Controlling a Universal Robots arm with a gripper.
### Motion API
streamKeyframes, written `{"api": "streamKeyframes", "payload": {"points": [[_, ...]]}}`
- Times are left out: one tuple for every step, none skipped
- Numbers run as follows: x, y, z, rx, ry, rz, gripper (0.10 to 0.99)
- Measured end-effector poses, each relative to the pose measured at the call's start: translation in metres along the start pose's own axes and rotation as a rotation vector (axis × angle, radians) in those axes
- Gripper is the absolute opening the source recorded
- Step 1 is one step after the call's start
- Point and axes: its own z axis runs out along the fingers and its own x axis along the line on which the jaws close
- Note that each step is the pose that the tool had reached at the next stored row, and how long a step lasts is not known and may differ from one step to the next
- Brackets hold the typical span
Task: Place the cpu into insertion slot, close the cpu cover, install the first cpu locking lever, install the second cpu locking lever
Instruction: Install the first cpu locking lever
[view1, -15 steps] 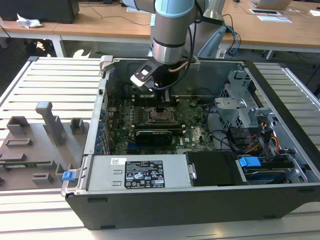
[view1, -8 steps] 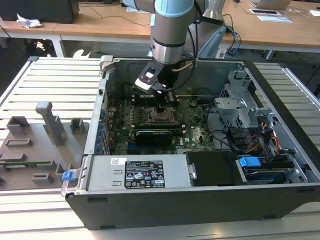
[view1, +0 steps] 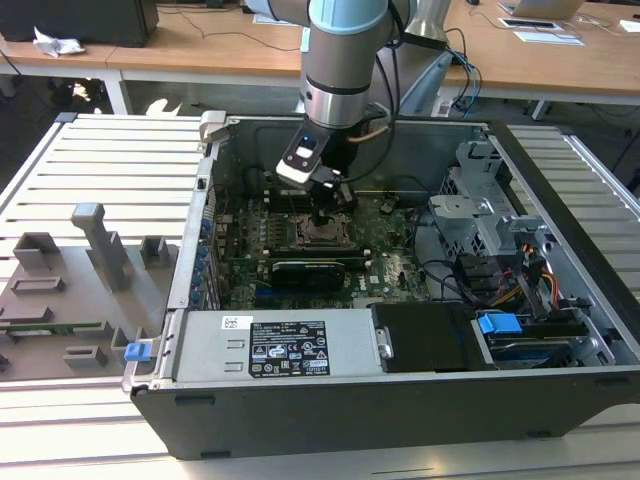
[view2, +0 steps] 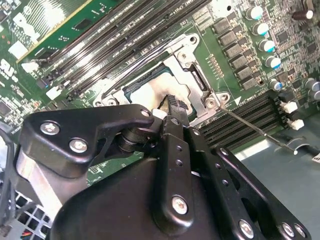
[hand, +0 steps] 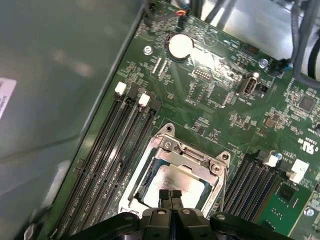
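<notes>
Claw (hand: 169, 194), fingers together, sits at the cpu (hand: 186, 183) inside the seemingly lowered cpu cover (hand: 192, 157); any pressing probably needs a gentle, level touch.

Pale wooden desks (view1: 210, 45) line the room at twelve o'clock, behind a ribbed grey worktable (view1: 110, 165); crumpled white paper (view1: 55, 43) lies at eleven o'clock.

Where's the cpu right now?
In the first wrist view the cpu lies inside the window of the cpu cover, between the two banks of memory slots, directly under the tool.
</notes>
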Motion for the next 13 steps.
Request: {"api": "streamKeyframes", "payload": {"points": [[0.0, 0.0, 0.0, 0.0, -0.0004, -0.01, 0.106], [0.0, 0.0, 0.0, 0.0, -0.0009, -0.023, 0.106], [0.0, 0.0, 0.0, -0.001, -0.0014, -0.038, 0.106], [0.0, 0.0, 0.0, -0.001, -0.0018, -0.049, 0.106], [0.0, 0.0, 0.0, -0.001, -0.0022, -0.059, 0.106], [0.0, 0.0, 0.0, -0.001, -0.0029, -0.078, 0.106], [0.0, 0.0, 0.0, -0.001, -0.0037, -0.1, 0.106], [0.0, 0.0, 0.0, -0.002, -0.0045, -0.123, 0.106], [0.0, 0.0, 0.0, -0.002, -0.0054, -0.147, 0.106], [0.0, 0.0, 0.0, -0.002, -0.0068, -0.183, 0.106], [0.0, 0.0, 0.0, -0.003, -0.0073, -0.199, 0.106], [0.0, 0.0, 0.0, -0.003, -0.0083, -0.226, 0.106], [0.0, 0.0, 0.0, -0.003, -0.009, -0.246, 0.106]]}}
